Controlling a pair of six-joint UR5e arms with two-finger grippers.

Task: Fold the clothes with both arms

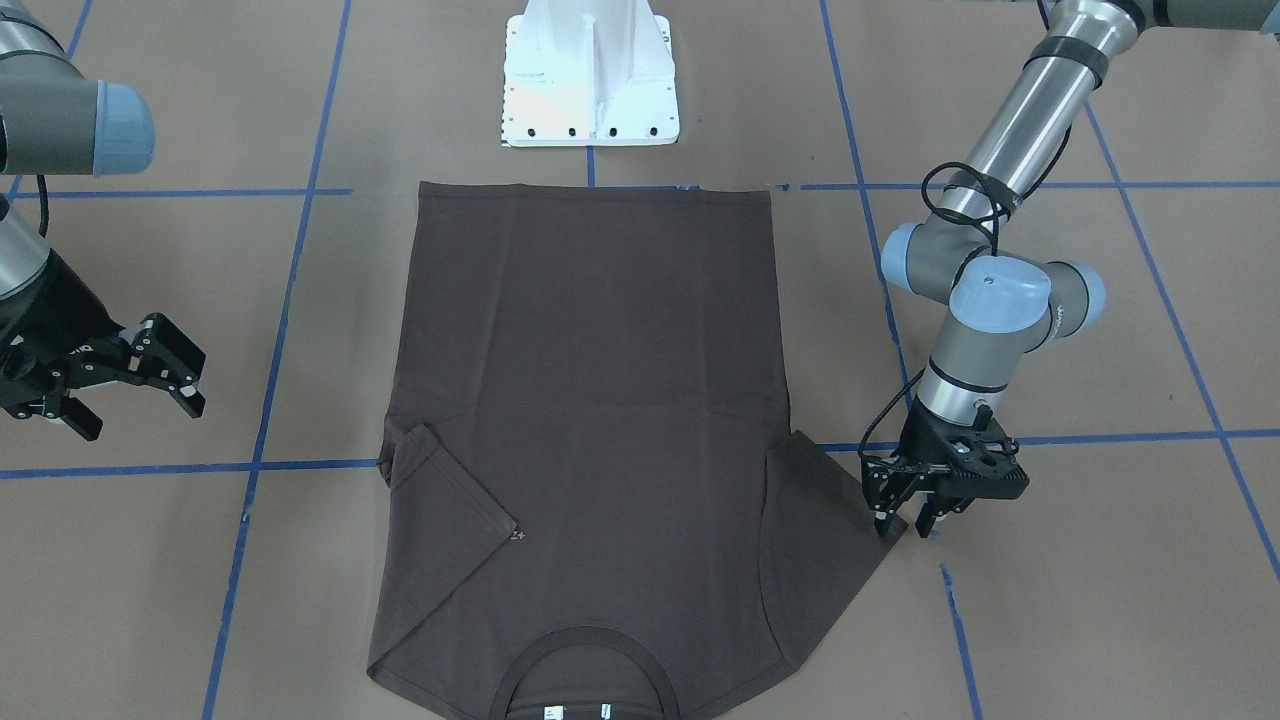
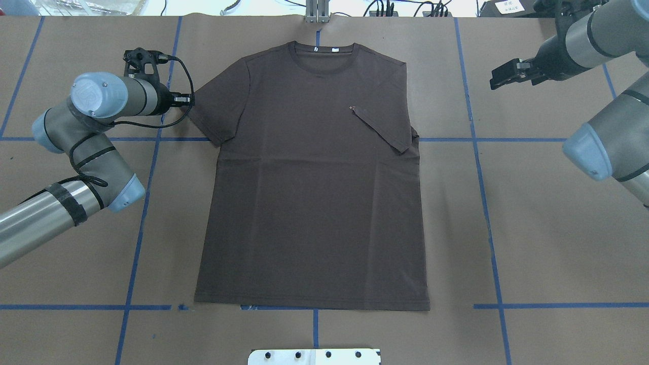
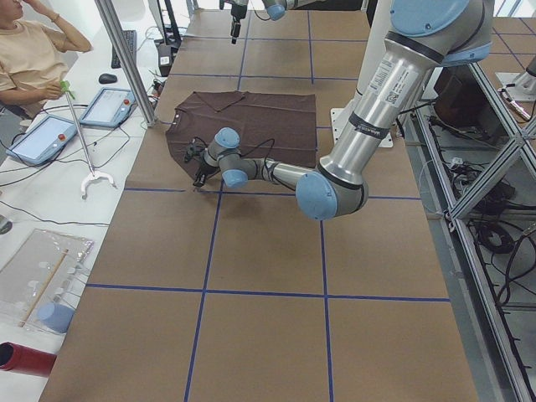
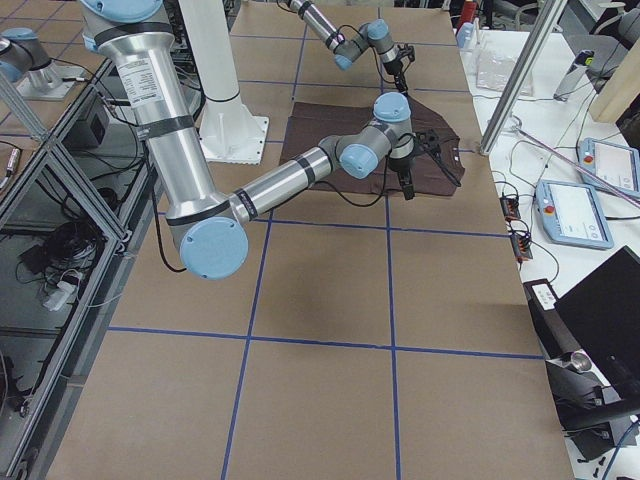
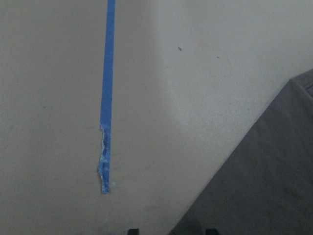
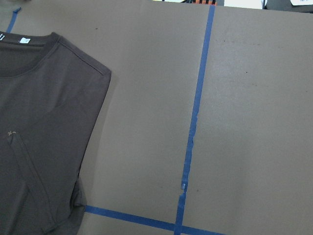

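The clothes are one dark brown T-shirt (image 2: 314, 203), lying flat on the table with its collar (image 1: 580, 645) toward the far side from the robot. The sleeve on the robot's right is folded in over the chest (image 2: 380, 129). The other sleeve (image 1: 830, 520) lies spread out. My left gripper (image 1: 905, 522) slants down at that sleeve's outer tip, half open, and the left wrist view shows the sleeve edge (image 5: 264, 186) between its two fingers. My right gripper (image 1: 142, 418) is open and empty, held above bare table off the shirt's folded side (image 6: 44, 122).
Blue tape lines (image 2: 137, 203) divide the brown table into a grid. The white robot base (image 1: 590, 80) stands at the shirt's hem end. Past the collar end of the table sit a person (image 3: 33, 50) and control tablets (image 4: 590, 215).
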